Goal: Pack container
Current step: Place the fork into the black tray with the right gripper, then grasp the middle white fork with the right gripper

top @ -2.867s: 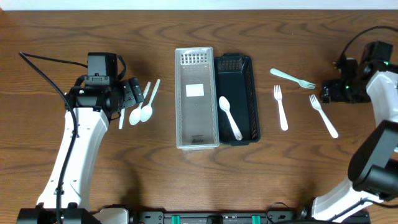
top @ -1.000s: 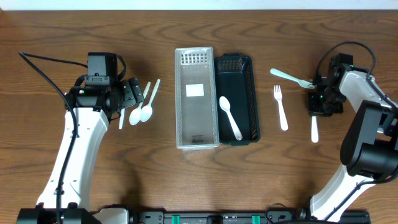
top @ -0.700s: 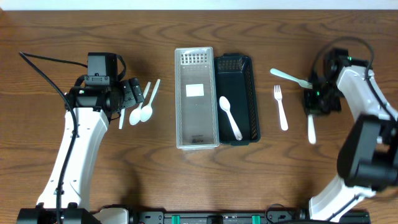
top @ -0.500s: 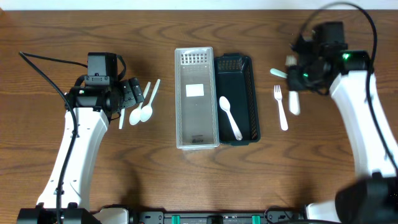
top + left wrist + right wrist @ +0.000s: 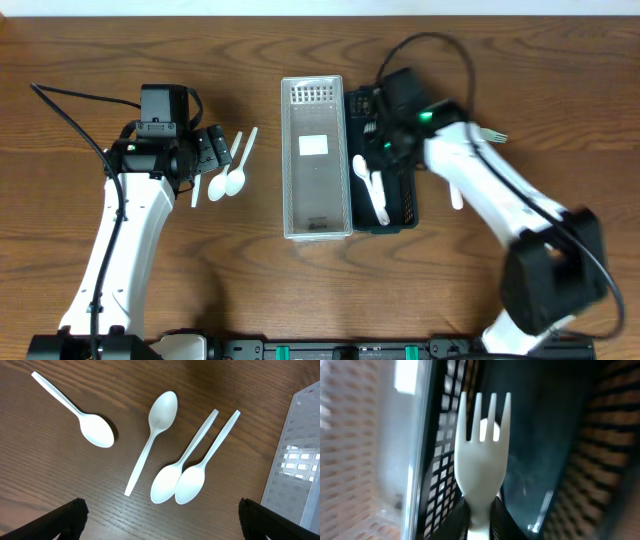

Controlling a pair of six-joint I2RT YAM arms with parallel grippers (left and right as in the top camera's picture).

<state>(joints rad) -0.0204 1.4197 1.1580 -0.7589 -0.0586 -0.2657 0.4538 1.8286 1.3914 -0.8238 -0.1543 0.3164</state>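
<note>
In the right wrist view a white plastic fork point(image 5: 482, 460) stands tines-up, my right gripper point(image 5: 481, 522) shut on its neck. It hangs over the dark mesh basket point(image 5: 600, 460), just right of the clear tray point(image 5: 365, 460). From overhead, the right gripper point(image 5: 385, 145) is above the dark basket point(image 5: 410, 205), where a white spoon point(image 5: 380, 208) lies. The clear tray point(image 5: 316, 190) beside it holds only a label. My left gripper point(image 5: 162, 522) is open above several white spoons point(image 5: 157, 415), its fingertips point(image 5: 70, 515) wide apart. Overhead, the left gripper point(image 5: 212, 152) is left of those spoons point(image 5: 232, 178).
Two more white forks lie on the table right of the basket, partly under my right arm: one point(image 5: 490, 133) toward the back, one point(image 5: 456, 198) nearer. The clear tray's corner point(image 5: 300, 460) shows at the right of the left wrist view.
My right arm has swung left from the table's right side to above the dark basket, carrying a fork picked up there. The left arm and its spoons have not moved.
</note>
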